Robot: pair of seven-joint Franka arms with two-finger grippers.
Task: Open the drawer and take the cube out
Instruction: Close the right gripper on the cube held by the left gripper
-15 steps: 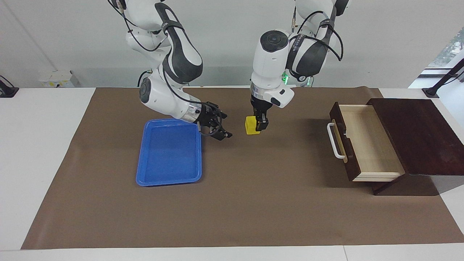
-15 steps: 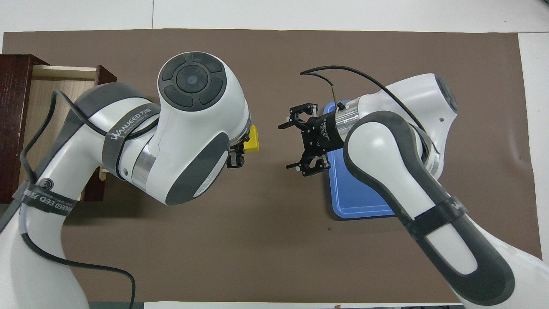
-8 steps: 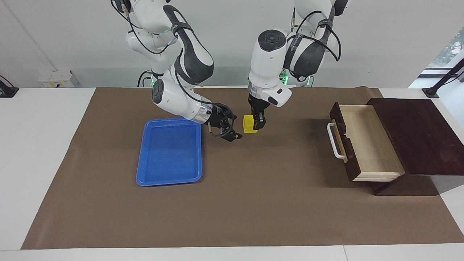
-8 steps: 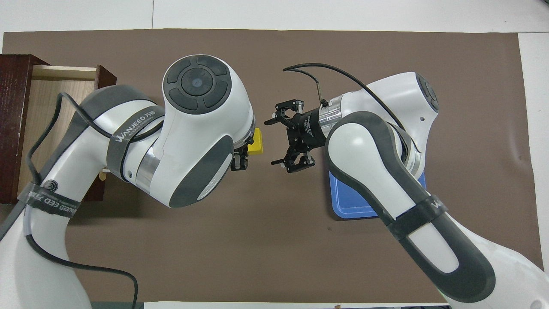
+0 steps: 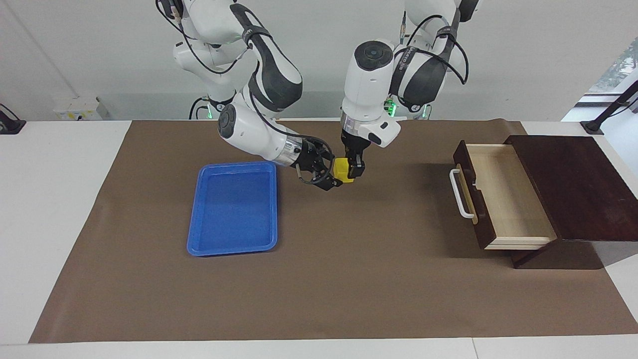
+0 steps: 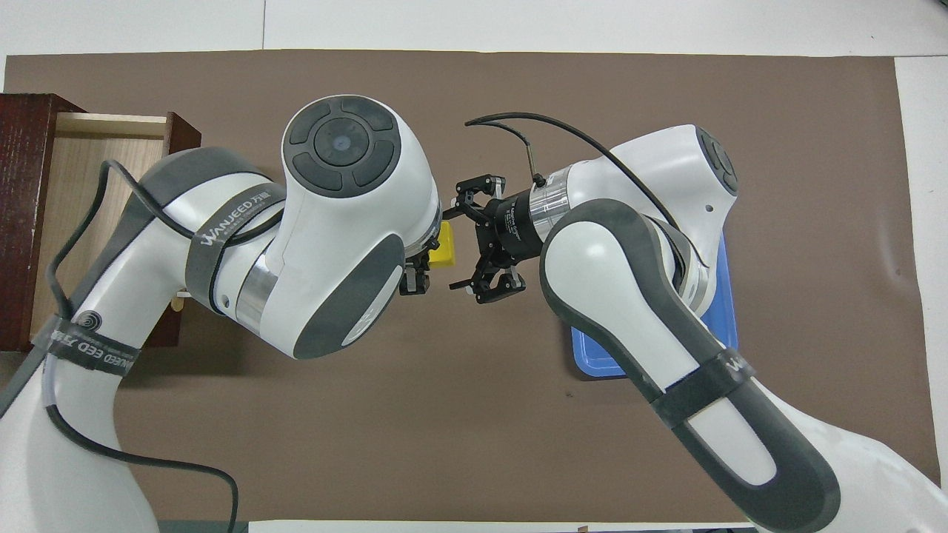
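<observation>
Handover point above the bare brown mat.
Your left hand (image 5: 350, 168) clamps the cube (image 5: 341, 168); your right hand (image 5: 330, 174), fingers apart, brackets it, clear of the blue tray (image 5: 233, 248) edge.

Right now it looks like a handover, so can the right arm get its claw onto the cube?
Probably yes: the open right claw is beside the cube, held up by the left claw, with nothing between.

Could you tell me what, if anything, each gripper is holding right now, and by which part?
The left gripper holds the yellow cube from above, up over the mat, fingers on two opposite sides. The right gripper is open beside the cube and holds nothing.
</observation>
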